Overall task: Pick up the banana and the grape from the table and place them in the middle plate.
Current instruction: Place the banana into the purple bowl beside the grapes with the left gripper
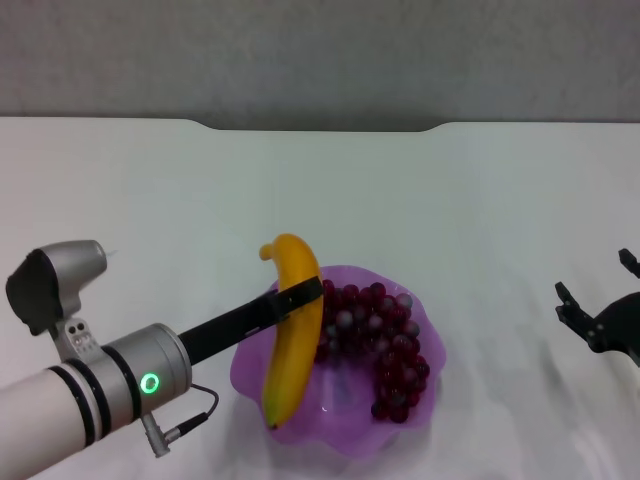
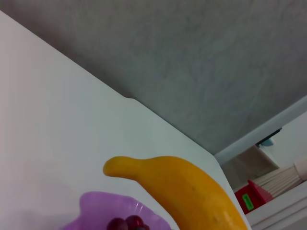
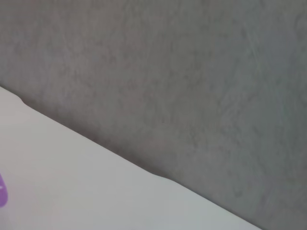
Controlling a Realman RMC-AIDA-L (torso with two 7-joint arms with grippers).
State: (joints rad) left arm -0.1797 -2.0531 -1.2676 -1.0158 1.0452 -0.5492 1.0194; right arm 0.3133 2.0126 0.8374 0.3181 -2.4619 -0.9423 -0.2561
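The banana (image 1: 293, 345) is held up over the left part of the purple scalloped middle plate (image 1: 340, 440), its lower end at the front rim and its upper tip past the far rim. My left gripper (image 1: 300, 295) is shut across the banana's upper part, one black finger showing over it. The grape bunch (image 1: 385, 340) lies inside the plate to the right of the banana. The left wrist view shows the banana (image 2: 192, 191), the plate rim (image 2: 96, 211) and a few grapes (image 2: 125, 224). My right gripper (image 1: 597, 282) is open and empty at the right edge, apart from the plate.
The white table (image 1: 150, 200) extends on all sides of the plate, with its notched far edge against a grey wall. My left arm reaches in from the lower left. A sliver of the plate (image 3: 2, 196) shows in the right wrist view.
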